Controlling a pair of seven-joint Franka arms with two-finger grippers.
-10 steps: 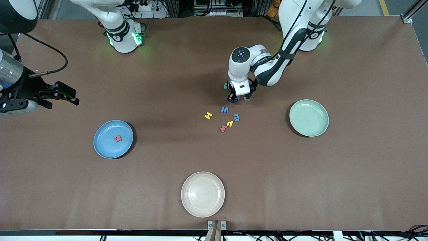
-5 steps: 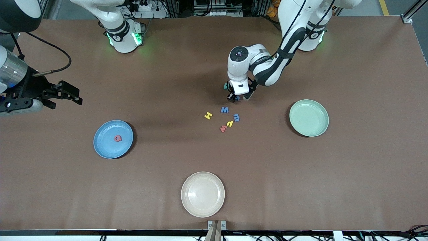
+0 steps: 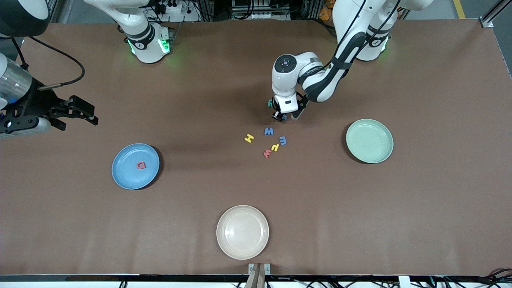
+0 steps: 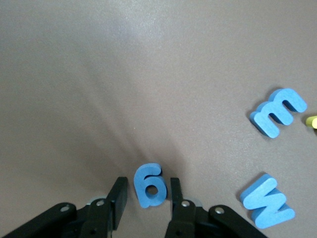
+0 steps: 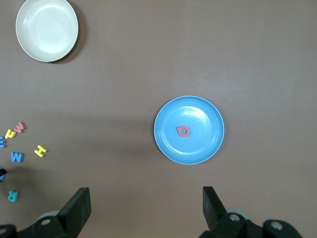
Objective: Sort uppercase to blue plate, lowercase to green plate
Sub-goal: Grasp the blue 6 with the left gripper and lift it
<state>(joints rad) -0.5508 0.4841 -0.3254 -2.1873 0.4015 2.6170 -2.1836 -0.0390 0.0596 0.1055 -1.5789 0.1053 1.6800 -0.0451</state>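
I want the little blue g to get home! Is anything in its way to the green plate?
Nothing visible is. The left gripper has its fingers around the blue g; bare table lies between it and the green plate. Most other letters sit nearer the front camera.

Even, bright overhead light w/ no harsh glare. Soft dark shadows sit under the round matte blue plate (image 3: 135, 166), pale mint-green plate (image 3: 369, 141) & cream plate (image 3: 242, 232). Green LED glow at both arm bases. Left wrist view's lower edge slightly soft; front view sharp.
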